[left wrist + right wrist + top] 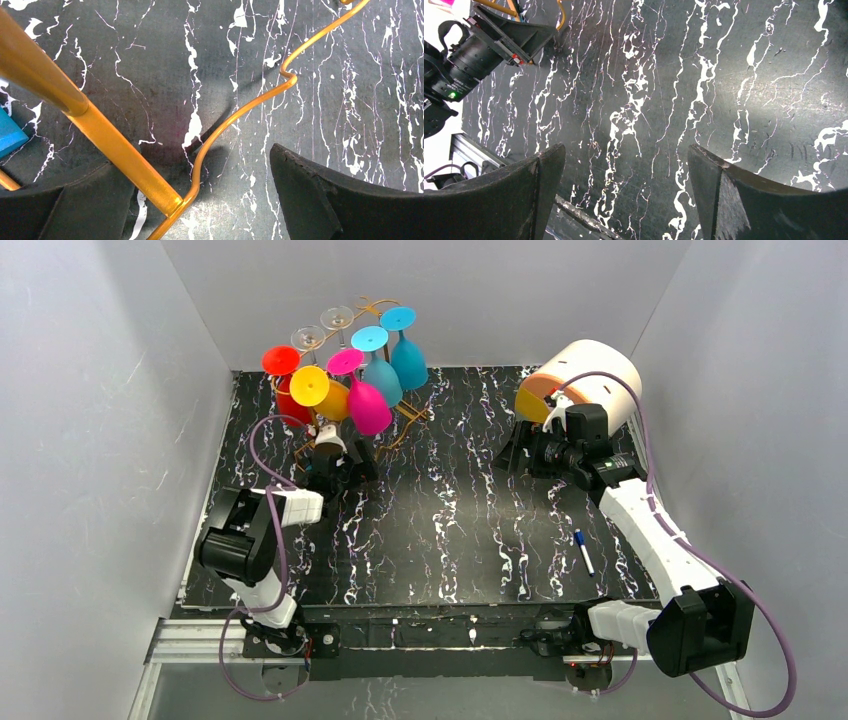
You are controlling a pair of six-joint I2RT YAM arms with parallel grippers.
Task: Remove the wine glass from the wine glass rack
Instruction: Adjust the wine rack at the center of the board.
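Reaching fwd w/ left claw (200, 192) spread wide, low over desk (450, 530), straddling wine glass rack (120, 145) post/base wire. Right claw (624, 185) spread, empty. On rack: wine glasses (368, 405), inverted.

The wine glass rack (115, 145) cropped by left wrist view; overhead, left gripper (342, 462) partly hides its base.

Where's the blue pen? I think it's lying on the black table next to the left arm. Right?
Not quite. The blue pen is lying on the black table next to the right arm, not the left. The top view shows it.
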